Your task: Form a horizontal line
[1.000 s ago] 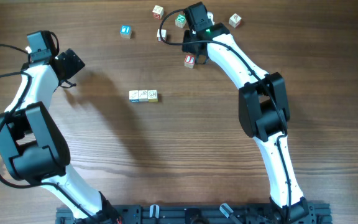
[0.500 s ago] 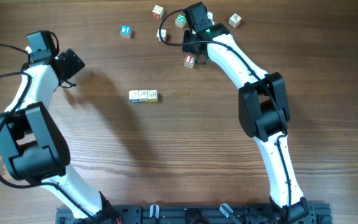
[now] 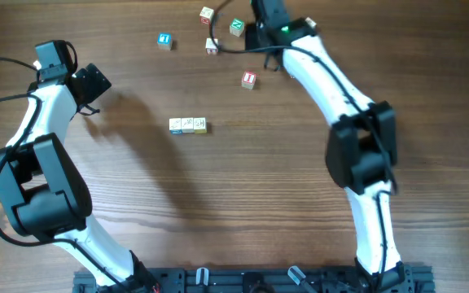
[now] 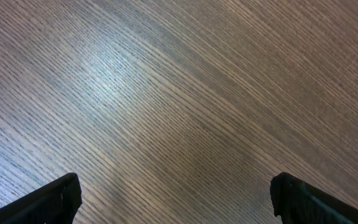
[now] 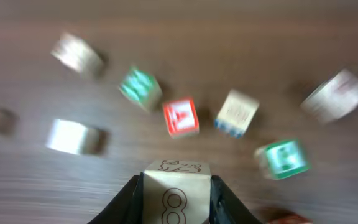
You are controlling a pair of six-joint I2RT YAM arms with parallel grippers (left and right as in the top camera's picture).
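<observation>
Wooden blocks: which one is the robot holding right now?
The pale wooden cube printed with an outlined 8, pinched in the right gripper; the other cubes lie loose on the wooden table.

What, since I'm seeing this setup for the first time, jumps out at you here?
The right gripper clamps a pale cube printed with an 8, above a blurred scatter of loose cubes near the far edge of the table. Mid-table sits a short row of three cubes, touching side by side.
</observation>
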